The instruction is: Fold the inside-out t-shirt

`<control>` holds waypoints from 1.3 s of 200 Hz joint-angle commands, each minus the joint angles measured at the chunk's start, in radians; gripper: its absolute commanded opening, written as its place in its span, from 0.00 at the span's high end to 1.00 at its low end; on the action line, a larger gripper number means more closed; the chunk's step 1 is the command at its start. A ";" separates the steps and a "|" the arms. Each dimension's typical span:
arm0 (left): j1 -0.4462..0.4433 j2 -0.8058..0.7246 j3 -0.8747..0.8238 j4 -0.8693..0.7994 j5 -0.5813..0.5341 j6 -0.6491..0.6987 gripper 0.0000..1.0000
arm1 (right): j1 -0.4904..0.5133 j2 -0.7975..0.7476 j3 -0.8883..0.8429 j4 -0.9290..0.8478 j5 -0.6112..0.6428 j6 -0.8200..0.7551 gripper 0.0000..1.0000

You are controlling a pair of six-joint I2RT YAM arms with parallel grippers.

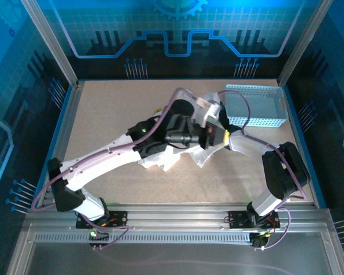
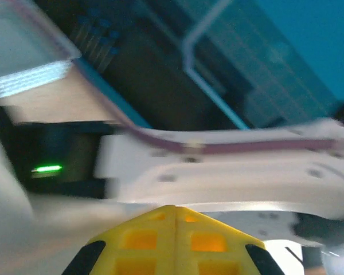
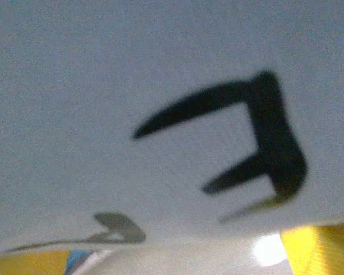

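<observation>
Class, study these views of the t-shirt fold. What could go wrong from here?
1. Both arms crowd together over the crumpled t-shirt, so they might collide.
2. The right gripper stands open with cloth right up against it. Closing there may pinch several layers.
3. The shirt's far edge lies beside the basket, so a pull might drag or snag it.

No words or numbers can be read. The inside-out t-shirt [image 3: 103,69] has a blurry dark mark [image 3: 258,137] shaped like a bent fork. Far behind the t-shirt, the blue back wall [image 1: 103,28] shows a gear drawing [image 1: 178,6].
</observation>
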 commanded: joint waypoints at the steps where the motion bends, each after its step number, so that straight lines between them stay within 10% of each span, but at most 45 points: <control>1: -0.077 0.085 0.077 -0.018 0.060 0.036 1.00 | 0.000 -0.001 0.016 0.146 -0.051 0.106 0.07; 42: -0.099 0.141 0.117 0.023 0.116 -0.014 1.00 | 0.046 0.063 0.074 0.012 0.213 0.103 0.07; 129: -0.174 0.342 0.388 0.116 0.248 -0.135 1.00 | 0.078 0.335 0.158 0.174 0.145 0.196 0.07; 214: -0.171 0.328 0.398 0.067 0.181 -0.064 1.00 | 0.085 0.539 0.554 0.001 0.153 0.200 0.06; 260: -0.143 0.203 0.262 -0.014 0.006 0.006 1.00 | 0.066 0.508 0.425 0.097 0.165 0.240 0.07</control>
